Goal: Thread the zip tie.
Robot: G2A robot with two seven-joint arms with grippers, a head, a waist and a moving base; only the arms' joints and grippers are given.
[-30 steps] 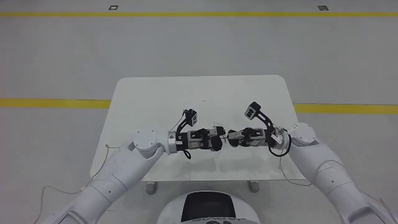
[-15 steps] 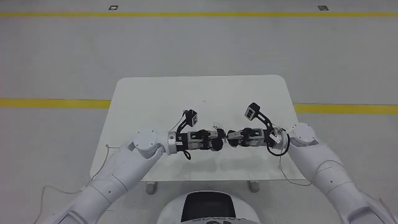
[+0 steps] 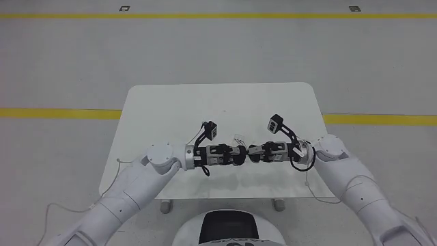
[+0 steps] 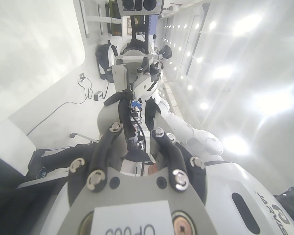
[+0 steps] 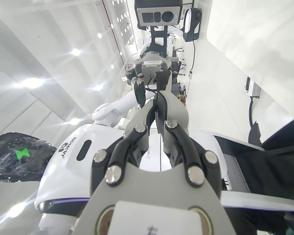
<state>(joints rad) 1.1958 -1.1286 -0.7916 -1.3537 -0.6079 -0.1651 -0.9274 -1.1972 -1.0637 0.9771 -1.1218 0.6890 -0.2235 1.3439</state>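
Facing tip to tip over the near half of the counter (image 3: 205, 102): right pincer (image 5: 158, 101) pressed shut, left pincer (image 3: 242, 154) impossible to judge. The zip tie is between the tips. Line tail up with head slot; feed slowly, without twisting.

There is one white rectangular worktop with rounded corners (image 3: 150, 109). Over it are two robot hands: one left hand (image 3: 242, 156) and one right hand (image 3: 254, 154). The grey floor has two painted yellow lines, a far line (image 3: 205, 16) and a near line (image 3: 54, 113), and two small dark square markers, one marker (image 3: 125, 8) and a second marker (image 3: 354, 8). Two castors show under the worktop's near edge, one castor (image 3: 166, 206) and another castor (image 3: 278, 205).
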